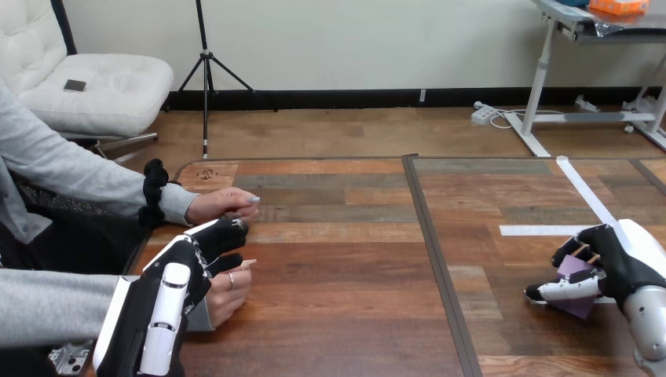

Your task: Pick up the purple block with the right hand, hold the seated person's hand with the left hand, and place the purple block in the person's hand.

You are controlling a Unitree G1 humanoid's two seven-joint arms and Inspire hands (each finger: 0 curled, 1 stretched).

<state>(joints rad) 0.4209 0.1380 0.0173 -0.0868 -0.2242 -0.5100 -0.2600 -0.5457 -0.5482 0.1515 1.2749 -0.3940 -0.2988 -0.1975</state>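
One purple block (574,267) in right hand (622,265); left hand (192,258) beside person's hand (229,290).

I see a purple block (577,284), left hand (184,267) and right hand (609,267) black with white shells, and a brown plank-patterned table (338,259), perhaps greyish in places, with white tape (542,230).

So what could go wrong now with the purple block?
The block is held in the right hand, far from the person, so it might slip out on the way over. Also, the person's near hand is curled and lies partly under the left hand, so the block may find no open palm to land in.
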